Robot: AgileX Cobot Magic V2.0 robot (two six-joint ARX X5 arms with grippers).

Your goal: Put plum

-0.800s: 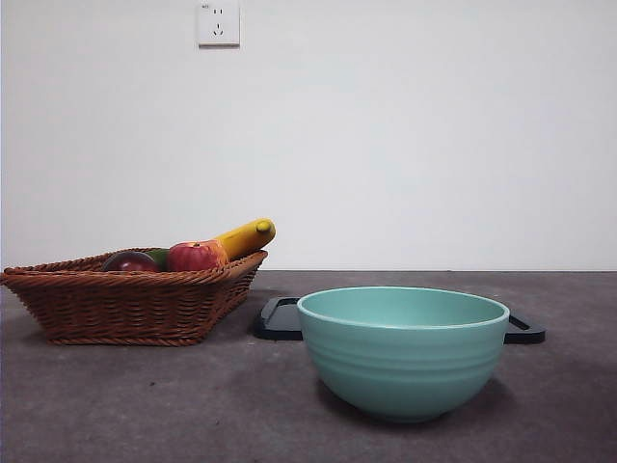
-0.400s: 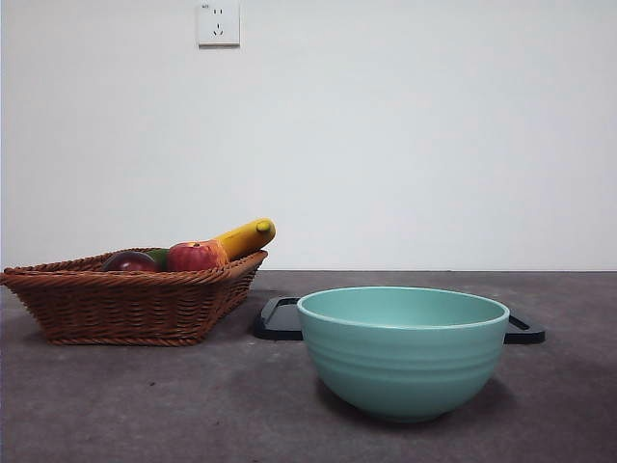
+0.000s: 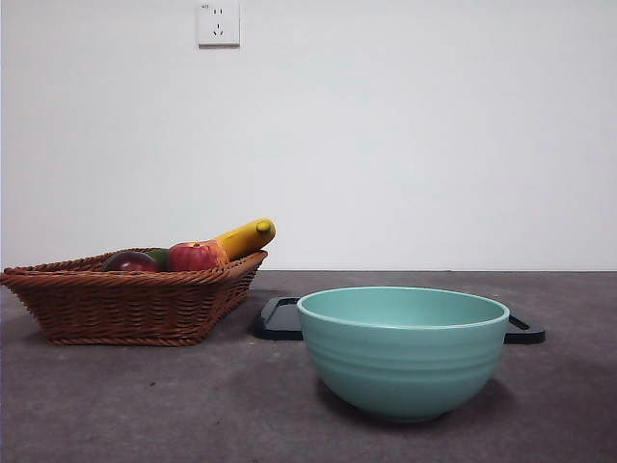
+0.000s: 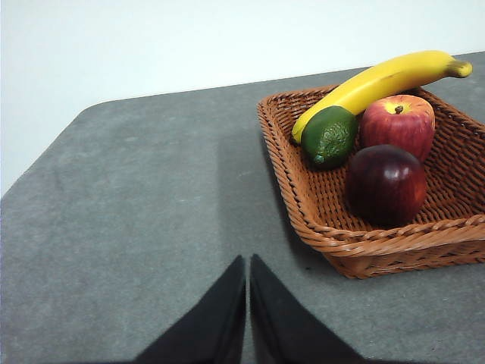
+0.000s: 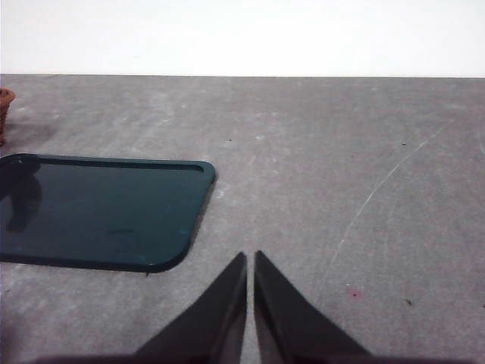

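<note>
Grey table (image 3: 145,405) under a white wall carries a wicker basket (image 4: 318,220). Inside, the plum (image 4: 386,184) sits near the basket's front rim, round, so no long axis shows, touching the apple (image 4: 397,123) behind it; lime (image 4: 329,136) and banana (image 4: 379,80) lie beyond. My left pincer (image 4: 248,262) is clenched, empty, beside the basket. My right pincer (image 5: 250,258), also clenched, is near a dark tray (image 5: 98,208). A teal bowl (image 3: 403,352) stands in front of the tray.

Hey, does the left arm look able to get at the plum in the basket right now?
Probably yes: the plum lies uncovered at the basket's near edge, nothing above it; the left gripper, shut, must open first.
</note>
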